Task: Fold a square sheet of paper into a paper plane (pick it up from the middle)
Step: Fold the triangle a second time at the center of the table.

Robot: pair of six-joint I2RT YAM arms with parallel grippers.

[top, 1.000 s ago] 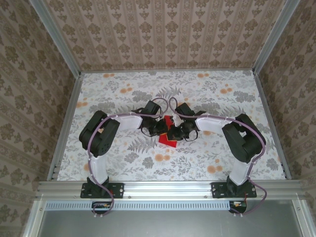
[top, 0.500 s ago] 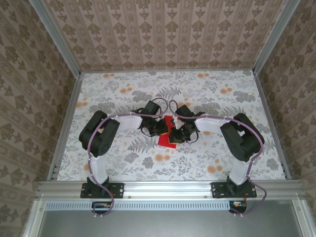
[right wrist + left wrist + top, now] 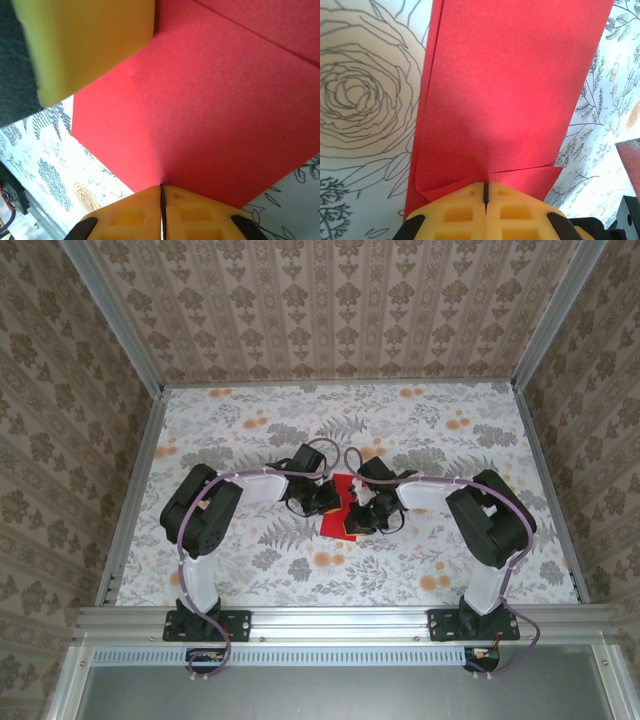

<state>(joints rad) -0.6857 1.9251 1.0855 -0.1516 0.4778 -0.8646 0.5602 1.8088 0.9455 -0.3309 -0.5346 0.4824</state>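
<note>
— Starting at the left gripper: its yellow jaws are pressed together with just a dark slit between them, and they sit at the near edge of the red paper sheet. Whether they are pinching it or pressing on it, I cannot tell.
— And the right gripper?
— Same. It is closed to a hairline at the sheet's edge, and a crease runs up from that slit.
— How does the sheet look?
— Matte, bright red, unmarked. It's folded into layers, with a doubled left edge, a small flap beside the left jaws, and a diagonal fold in the right wrist view.
— Where is it?
— Mid-table on the floral tablecloth, between both wrists.
</note>
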